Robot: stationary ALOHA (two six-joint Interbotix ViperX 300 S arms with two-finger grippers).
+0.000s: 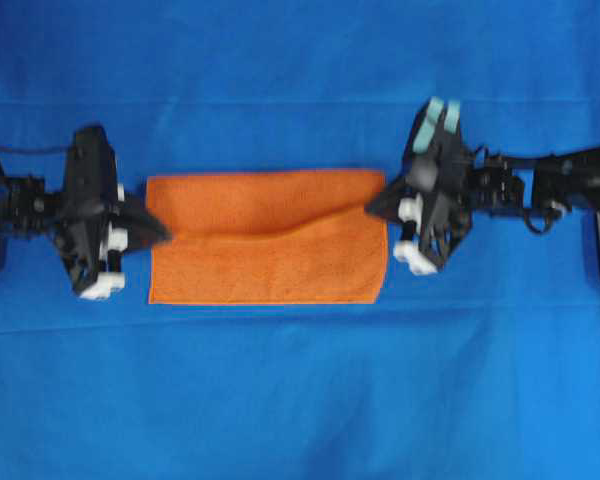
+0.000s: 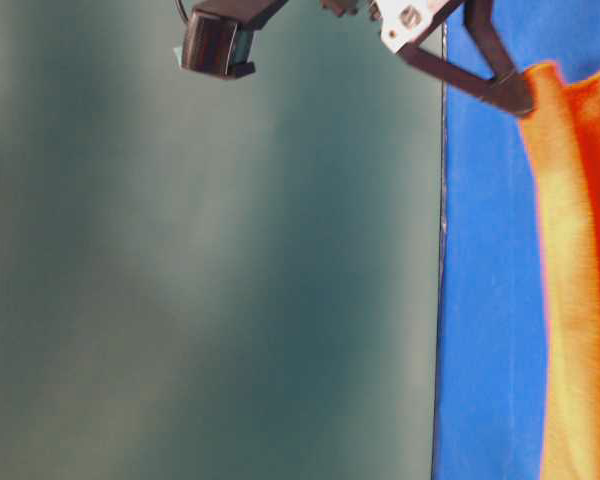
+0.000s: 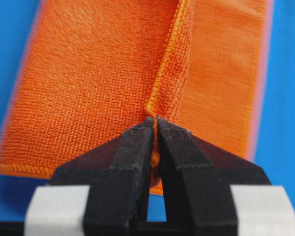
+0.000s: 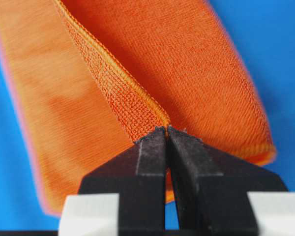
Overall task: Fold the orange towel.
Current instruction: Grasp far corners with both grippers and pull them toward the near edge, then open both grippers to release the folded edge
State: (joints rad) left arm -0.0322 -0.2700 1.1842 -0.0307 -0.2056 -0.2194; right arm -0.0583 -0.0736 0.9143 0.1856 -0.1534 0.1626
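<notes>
The orange towel lies in the middle of the blue table cover, with one layer lifted over the other along a ridge across its width. My left gripper is shut on the towel's left edge, and the stitched hem runs up from between its tips. My right gripper is shut on the right edge, pinching the hem at its tips. In the table-level view a gripper holds the towel's corner raised off the cover.
The blue cover spreads around the towel on every side. Both arm bodies lie low over it at the towel's left and right ends. A dark wall fills the table-level view beside the table edge.
</notes>
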